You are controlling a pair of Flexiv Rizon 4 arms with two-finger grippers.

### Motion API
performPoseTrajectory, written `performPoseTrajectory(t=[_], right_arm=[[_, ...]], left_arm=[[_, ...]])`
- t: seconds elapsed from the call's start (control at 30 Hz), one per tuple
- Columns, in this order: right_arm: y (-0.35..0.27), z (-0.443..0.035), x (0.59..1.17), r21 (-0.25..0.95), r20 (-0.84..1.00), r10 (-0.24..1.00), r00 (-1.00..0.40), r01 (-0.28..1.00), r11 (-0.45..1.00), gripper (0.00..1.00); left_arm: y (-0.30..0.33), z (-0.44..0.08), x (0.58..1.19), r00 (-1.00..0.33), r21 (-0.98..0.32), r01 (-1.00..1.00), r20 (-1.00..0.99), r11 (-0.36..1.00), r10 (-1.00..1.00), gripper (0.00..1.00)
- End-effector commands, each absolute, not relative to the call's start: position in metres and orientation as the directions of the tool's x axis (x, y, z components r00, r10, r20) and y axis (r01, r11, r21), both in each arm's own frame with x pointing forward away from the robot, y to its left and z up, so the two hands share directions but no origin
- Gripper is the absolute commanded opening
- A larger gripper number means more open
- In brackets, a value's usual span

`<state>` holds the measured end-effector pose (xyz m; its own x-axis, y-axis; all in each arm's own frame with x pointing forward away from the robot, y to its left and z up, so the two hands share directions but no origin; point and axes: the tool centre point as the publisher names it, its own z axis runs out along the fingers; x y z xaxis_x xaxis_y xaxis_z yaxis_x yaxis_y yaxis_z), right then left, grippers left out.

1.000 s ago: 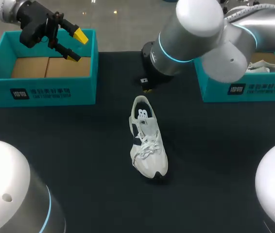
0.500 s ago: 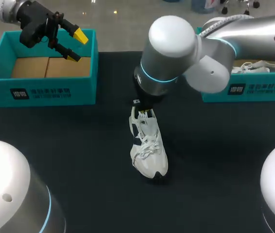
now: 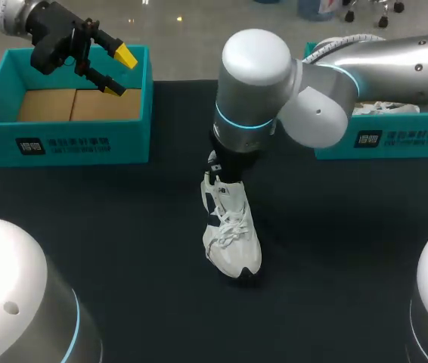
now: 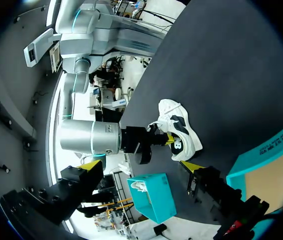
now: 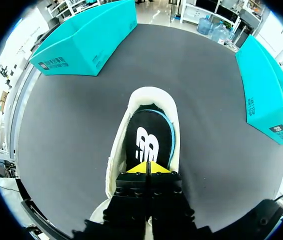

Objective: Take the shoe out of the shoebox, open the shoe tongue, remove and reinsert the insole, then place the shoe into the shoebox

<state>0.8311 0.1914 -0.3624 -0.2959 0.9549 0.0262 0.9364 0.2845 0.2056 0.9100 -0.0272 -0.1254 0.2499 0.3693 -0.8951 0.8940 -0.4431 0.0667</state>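
Note:
A white shoe (image 3: 231, 227) with a dark side patch lies on the black table (image 3: 123, 227), toe toward me. My right arm comes in over its heel, and the wrist hides the gripper in the head view. The right wrist view shows my right gripper (image 5: 148, 169) shut, its yellow tips together just over the black insole (image 5: 146, 137) inside the shoe's opening (image 5: 131, 107). I cannot tell whether the tips touch the insole. My left gripper (image 3: 119, 73) hangs open and empty above the left teal shoebox (image 3: 63, 140). The left wrist view shows the shoe (image 4: 181, 131) far ahead.
The left shoebox shows its brown cardboard floor (image 3: 78, 104). A second teal shoebox (image 3: 380, 140) at the back right holds another white shoe (image 3: 384, 108). Both boxes flank the shoe in the right wrist view: left shoebox (image 5: 86, 37), second shoebox (image 5: 266, 95).
My right arm has swung from the back toward me and come down over the shoe's heel. The left arm and the shoe have not moved.

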Motion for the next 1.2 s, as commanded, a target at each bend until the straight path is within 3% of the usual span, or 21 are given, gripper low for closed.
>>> performPoseTrajectory(t=[0.03,0.67,1.03,1.2], right_arm=[[0.193,-0.381,0.834,0.179,0.044,0.951,-0.306,0.939,0.294,0.00],[0.194,-0.411,0.834,0.120,0.039,0.929,-0.367,0.925,0.361,0.00],[0.199,-0.364,0.856,0.168,-0.003,0.924,-0.381,0.911,0.377,0.00],[0.203,-0.371,0.870,0.169,-0.012,0.921,-0.390,0.907,0.386,0.00]], left_arm=[[-0.027,-0.125,0.910,0.251,0.067,0.894,-0.894,-0.443,0.371,1.00],[-0.027,-0.125,0.910,0.251,0.067,0.894,-0.894,-0.443,0.371,1.00],[-0.027,-0.125,0.910,0.251,0.067,0.894,-0.894,-0.443,0.371,1.00],[-0.027,-0.125,0.910,0.251,0.067,0.894,-0.894,-0.443,0.371,1.00]])
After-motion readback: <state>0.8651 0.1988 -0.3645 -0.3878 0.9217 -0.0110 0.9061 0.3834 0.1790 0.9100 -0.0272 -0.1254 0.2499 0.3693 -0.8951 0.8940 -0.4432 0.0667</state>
